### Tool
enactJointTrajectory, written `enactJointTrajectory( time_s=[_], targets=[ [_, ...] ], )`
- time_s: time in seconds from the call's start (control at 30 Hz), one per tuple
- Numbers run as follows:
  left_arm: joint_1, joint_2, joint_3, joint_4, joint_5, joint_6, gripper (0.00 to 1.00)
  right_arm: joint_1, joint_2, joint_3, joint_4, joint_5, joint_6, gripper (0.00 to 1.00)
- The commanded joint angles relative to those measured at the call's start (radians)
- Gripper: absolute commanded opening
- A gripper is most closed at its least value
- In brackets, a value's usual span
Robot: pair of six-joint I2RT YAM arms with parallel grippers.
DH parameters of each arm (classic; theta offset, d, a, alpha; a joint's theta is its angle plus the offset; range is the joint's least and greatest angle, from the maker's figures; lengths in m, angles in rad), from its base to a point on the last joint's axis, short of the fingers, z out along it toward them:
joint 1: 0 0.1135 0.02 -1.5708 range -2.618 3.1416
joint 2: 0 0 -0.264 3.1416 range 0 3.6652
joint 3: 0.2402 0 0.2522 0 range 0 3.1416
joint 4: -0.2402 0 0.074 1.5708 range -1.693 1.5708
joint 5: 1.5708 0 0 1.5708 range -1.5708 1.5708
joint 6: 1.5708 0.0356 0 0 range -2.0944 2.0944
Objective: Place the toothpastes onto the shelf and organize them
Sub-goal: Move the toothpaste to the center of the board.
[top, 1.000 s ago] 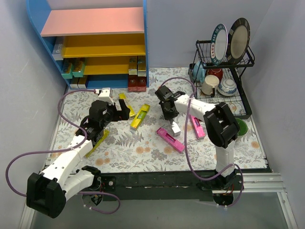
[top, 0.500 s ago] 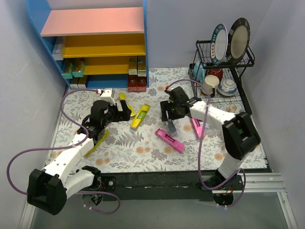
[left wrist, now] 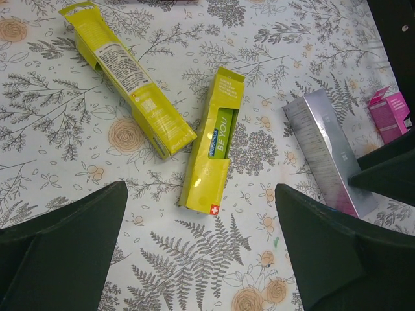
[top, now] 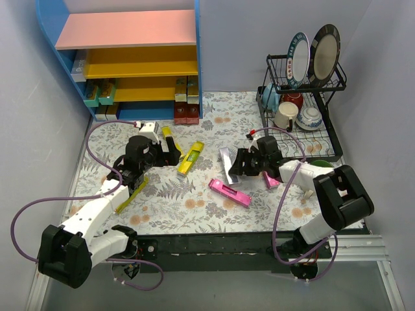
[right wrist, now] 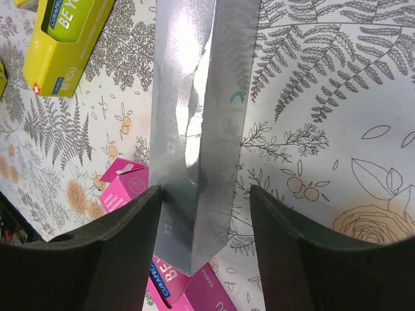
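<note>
- Right arm point(top: 301, 170): hand drawn back from mid-worktop, slightly nearer; elbow swung out right and lower.
- Right fingers point(right wrist: 97, 259): mostly shut a second ago, now parted, straddling the silver box point(right wrist: 194, 129).
- Silver box: shifted back and left from the pink box point(top: 229, 192), now slanted.

The shelf point(top: 126, 29) stands at the tabletop's far-left corner, with teal boxes point(top: 98, 92) and dark red boxes point(top: 187, 114) on its lower levels. Mid-tabletop lie two yellow boxes point(left wrist: 214, 139), a silver box point(right wrist: 194, 116) and, toward the near edge, a magenta box point(top: 229, 192).
</note>
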Motion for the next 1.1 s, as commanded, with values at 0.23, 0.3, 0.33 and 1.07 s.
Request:
enactJointTrajectory(
  time_s=[0.23, 0.3, 0.33, 1.07],
  targets=[
    [-0.003, 0.001, 0.002, 0.006, 0.02, 0.002, 0.98, 0.066, 0.06, 0.0, 0.019, 0.069, -0.075, 0.61],
    [-0.003, 0.001, 0.002, 0.006, 0.02, 0.002, 0.98, 0.099, 0.069, 0.023, -0.022, 0.13, -0.084, 0.61],
    [-0.003, 0.001, 0.002, 0.006, 0.021, 0.003, 0.98, 0.109, 0.072, 0.049, -0.036, 0.154, -0.087, 0.61],
    [-0.093, 0.042, 0.013, 0.039, 0.053, 0.043, 0.98, 0.232, -0.009, 0.304, -0.28, 0.372, -0.076, 0.65]
  ],
)
